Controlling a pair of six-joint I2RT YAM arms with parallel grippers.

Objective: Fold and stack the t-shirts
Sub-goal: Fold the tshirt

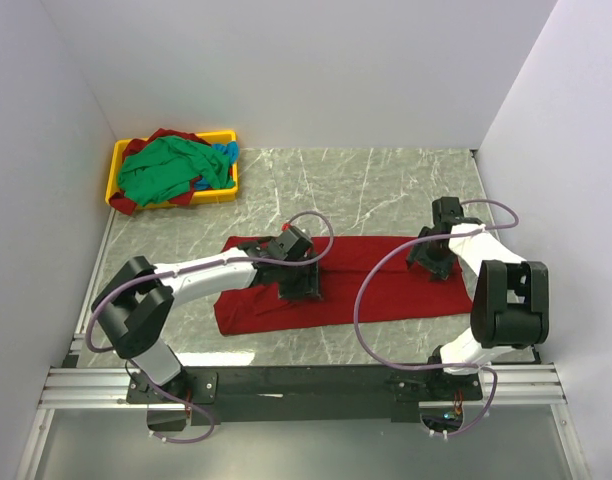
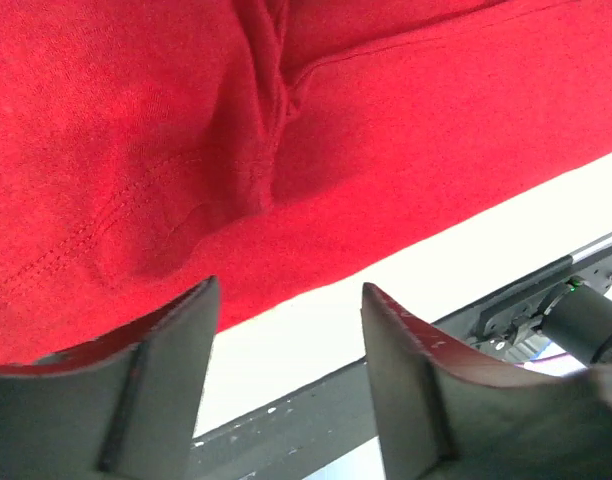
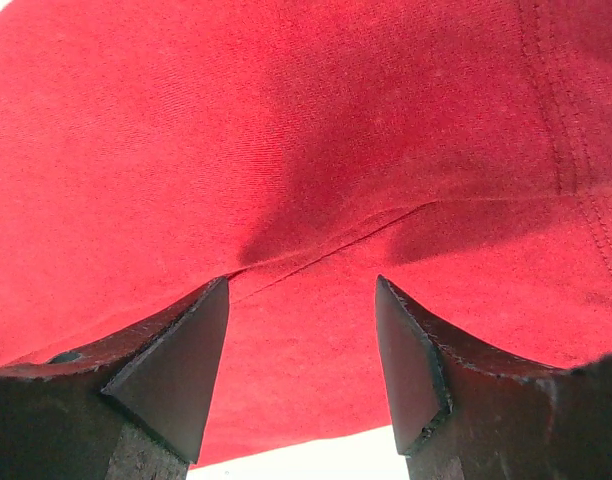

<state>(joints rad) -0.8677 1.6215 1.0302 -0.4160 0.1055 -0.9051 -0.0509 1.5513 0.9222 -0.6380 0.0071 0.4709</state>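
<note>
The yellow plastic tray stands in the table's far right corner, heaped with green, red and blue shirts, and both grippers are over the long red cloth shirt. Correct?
No: the top external view shows the yellow plastic tray in the far left corner. The rest holds: green, red and blue shirts heaped in it, left gripper and right gripper over the long red cloth shirt.

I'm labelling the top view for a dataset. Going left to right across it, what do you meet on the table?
Tray with a green shirt in it → left gripper → right gripper. The red shirt lies under both grippers, so it has no single place.
</note>
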